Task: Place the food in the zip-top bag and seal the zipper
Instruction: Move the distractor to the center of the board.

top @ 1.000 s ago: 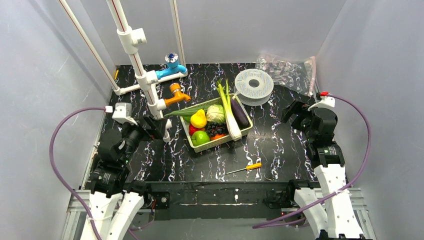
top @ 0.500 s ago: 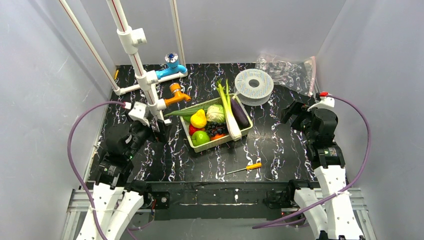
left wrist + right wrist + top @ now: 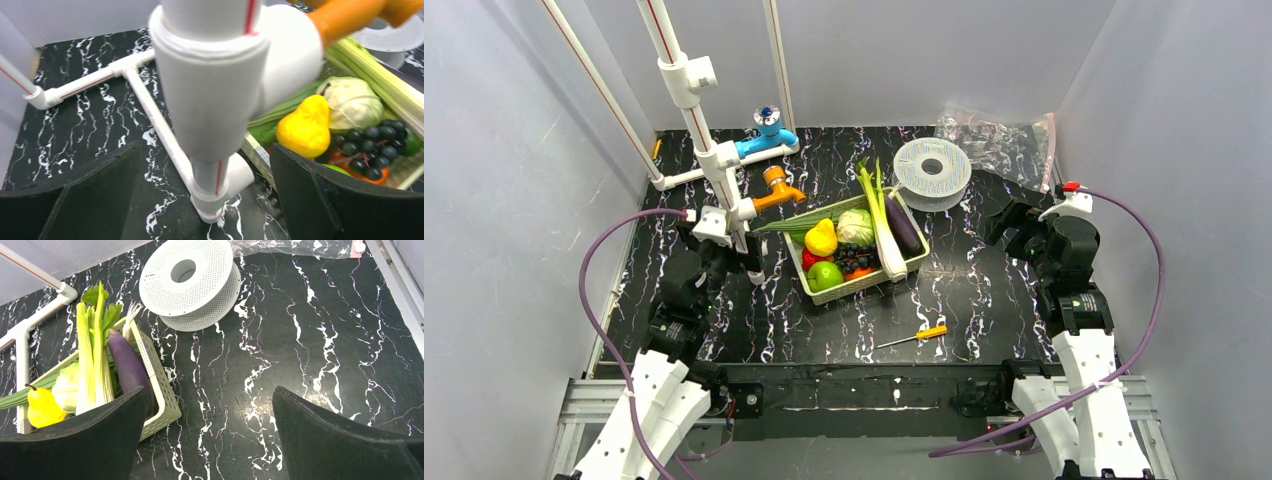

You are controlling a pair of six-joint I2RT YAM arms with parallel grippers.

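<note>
The food lies in a pale-green basket (image 3: 908, 265) mid-table: leek (image 3: 881, 215), purple eggplant (image 3: 904, 228), yellow pear (image 3: 821, 238), cabbage (image 3: 856, 227), green apple (image 3: 825, 275). The clear zip-top bag (image 3: 994, 138) lies at the back right, its pinkish-red zipper (image 3: 1051, 145) along the right edge. My left gripper (image 3: 742, 255) is open, its fingers either side of a white pipe post (image 3: 210, 130), left of the basket. My right gripper (image 3: 1012, 225) is open and empty, right of the basket and in front of the bag. The right wrist view shows the eggplant (image 3: 129, 367) and leek (image 3: 95, 355).
A grey round spool (image 3: 932, 172) stands between basket and bag. A white pipe frame (image 3: 686, 88) with a blue tap (image 3: 766, 135) and an orange tap (image 3: 779, 187) stands at the back left. A yellow-handled screwdriver (image 3: 914, 337) lies near the front edge.
My left arm has lowered and turned its open gripper beside the white pipe post. The right arm has barely moved.
</note>
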